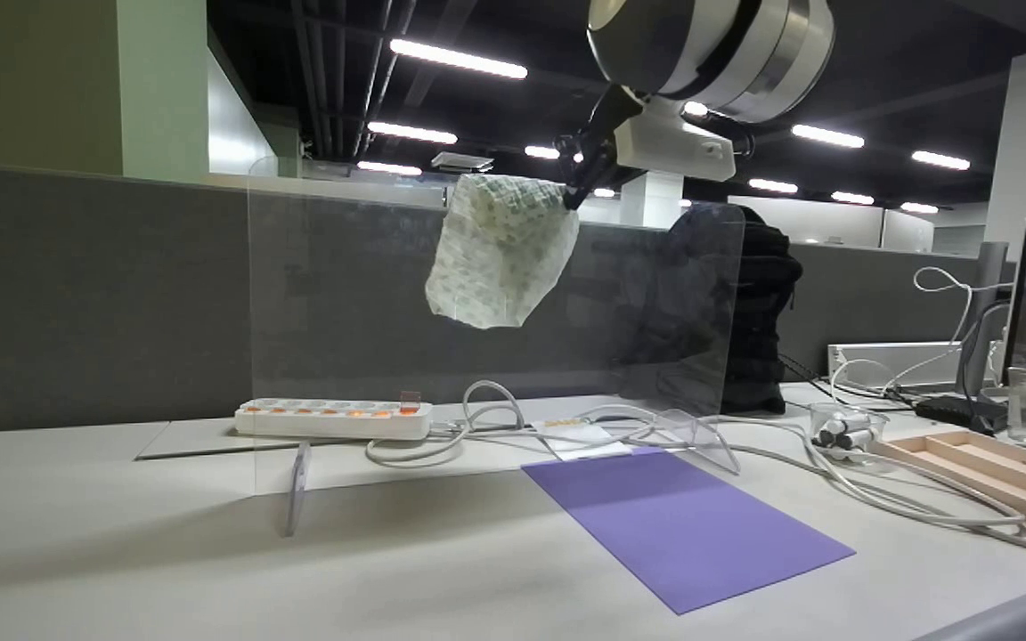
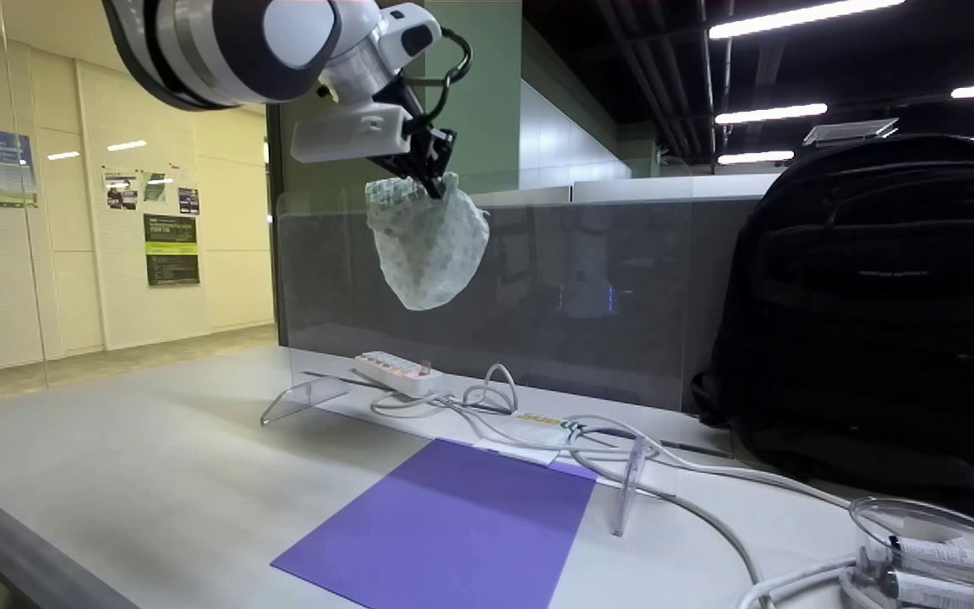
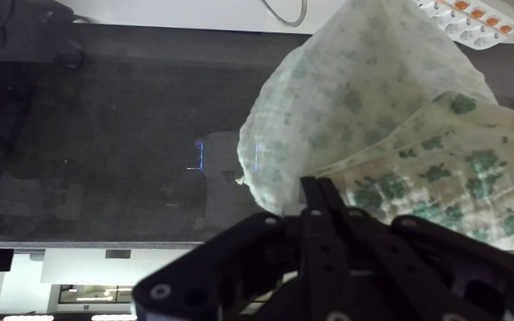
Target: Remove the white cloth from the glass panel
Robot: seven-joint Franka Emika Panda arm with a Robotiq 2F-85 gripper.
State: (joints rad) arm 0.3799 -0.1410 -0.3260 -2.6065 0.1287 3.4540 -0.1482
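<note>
I see the end effector [image 3: 318, 180] clamped on the white cloth [image 1: 502, 254] by the top of the glass panel [image 1: 348, 303], gripping apparently done, full removal seemingly left.

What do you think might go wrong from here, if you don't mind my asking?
The tool pinches the white cloth near its edge, so the fabric may slip free. If the cloth snags, a tug could tip the glass panel, which stands on slim feet. A toppling panel might also strike the power strip behind it.
</note>
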